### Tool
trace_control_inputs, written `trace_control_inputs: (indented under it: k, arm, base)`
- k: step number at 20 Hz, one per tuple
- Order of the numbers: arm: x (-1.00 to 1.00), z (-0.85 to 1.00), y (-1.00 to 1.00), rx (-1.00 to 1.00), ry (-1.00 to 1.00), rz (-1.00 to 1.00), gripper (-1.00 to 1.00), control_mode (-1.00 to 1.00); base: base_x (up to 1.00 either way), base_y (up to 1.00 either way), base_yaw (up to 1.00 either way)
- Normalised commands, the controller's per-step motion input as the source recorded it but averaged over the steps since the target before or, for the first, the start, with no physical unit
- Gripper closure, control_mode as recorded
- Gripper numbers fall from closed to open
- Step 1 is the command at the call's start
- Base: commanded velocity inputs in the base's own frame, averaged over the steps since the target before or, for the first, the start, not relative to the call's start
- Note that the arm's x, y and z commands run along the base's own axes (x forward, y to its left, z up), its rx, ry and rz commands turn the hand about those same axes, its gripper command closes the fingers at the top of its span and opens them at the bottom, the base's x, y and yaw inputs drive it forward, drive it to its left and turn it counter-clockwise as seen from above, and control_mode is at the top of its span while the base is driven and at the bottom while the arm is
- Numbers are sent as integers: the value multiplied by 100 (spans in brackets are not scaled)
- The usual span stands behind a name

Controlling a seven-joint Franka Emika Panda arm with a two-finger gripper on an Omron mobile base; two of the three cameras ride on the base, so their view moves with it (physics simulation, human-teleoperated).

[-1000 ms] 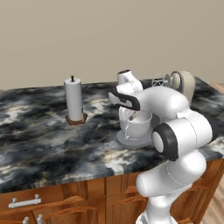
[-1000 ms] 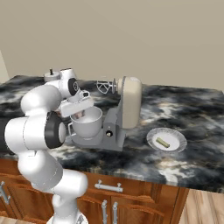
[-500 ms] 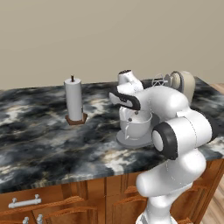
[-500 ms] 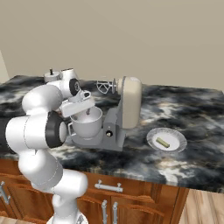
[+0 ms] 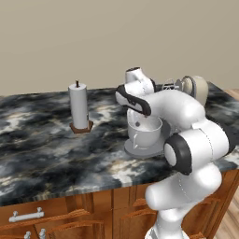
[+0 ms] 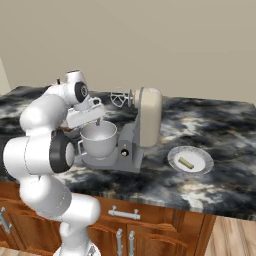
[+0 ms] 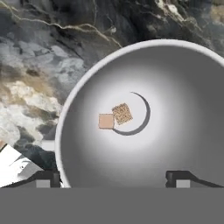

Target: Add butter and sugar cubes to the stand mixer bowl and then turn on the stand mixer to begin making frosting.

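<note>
Gripper (image 7: 113, 177) is hovering with jaws spread wide, empty, directly above the stand mixer bowl (image 7: 175, 74). Two sugar cubes (image 7: 114, 117) are lying touching at the bowl's bottom; butter (image 6: 186, 163) is resting on the plate (image 6: 176, 154) to the right.

Marble counter (image 5: 42, 144) carries stand mixer (image 6: 137, 130), plate (image 6: 190, 160), paper-towel roll (image 5: 78, 106).

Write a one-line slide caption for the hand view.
Open gripper above the stand mixer bowl, two sugar cubes lying at its bottom.
</note>
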Motion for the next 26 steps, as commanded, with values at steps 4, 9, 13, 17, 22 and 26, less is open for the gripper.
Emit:
trace_control_inputs:
  k: [4, 9, 13, 17, 22, 26]
  arm:
    - [-97, 78, 31, 0, 0, 0, -100, -100]
    - [-100, 87, 7, 2, -2, 0, -100, -100]
    - [-99, 75, -36, 8, 0, 0, -100, -100]
    - [-71, 38, -82, 11, 0, 0, -100, -100]
    - [-36, 2, -100, 14, 6, -2, -100, -100]
    - [-4, 0, -100, 14, 10, -4, -100, -100]
  base:
    - [0, 0, 0]
    - [0, 0, 0]
    - [0, 0, 0]
    - [0, 0, 0]
    - [0, 0, 0]
    - [0, 0, 0]
